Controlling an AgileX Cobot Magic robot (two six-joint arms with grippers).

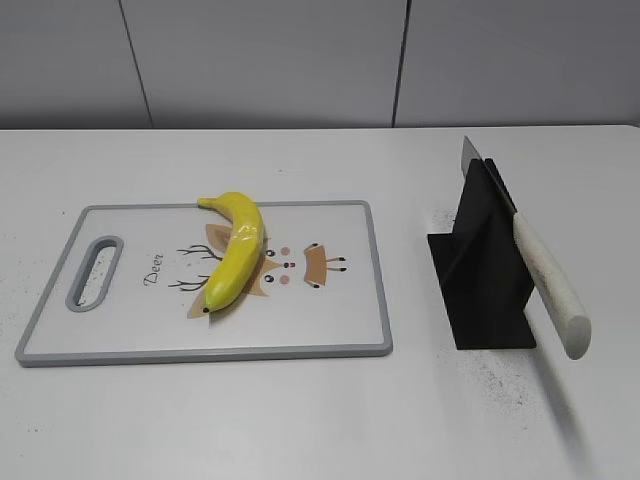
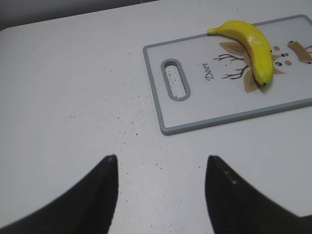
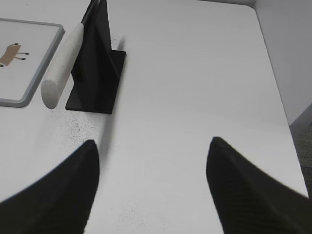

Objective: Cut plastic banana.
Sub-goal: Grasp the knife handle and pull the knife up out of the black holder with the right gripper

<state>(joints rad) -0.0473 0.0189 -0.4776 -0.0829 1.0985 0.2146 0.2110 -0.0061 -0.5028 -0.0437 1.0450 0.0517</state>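
The plastic banana (image 1: 236,250) is glossy yellow and lies on a white cutting board (image 1: 120,330) with a grey rim and a deer drawing. It also shows in the left wrist view (image 2: 253,46). A knife with a white handle (image 1: 548,285) rests in a black stand (image 1: 485,275), handle toward the front. My left gripper (image 2: 160,161) is open and empty over bare table, short of the board's handle slot (image 2: 175,79). My right gripper (image 3: 152,144) is open and empty over bare table, to the right of the knife handle (image 3: 61,68) and stand (image 3: 95,63). Neither gripper shows in the exterior view.
The board (image 2: 204,119) has its handle slot at its left end. The table's right edge (image 3: 273,73) runs close to my right gripper. A grey panelled wall (image 1: 300,60) stands behind the table. Small dark specks dot the table.
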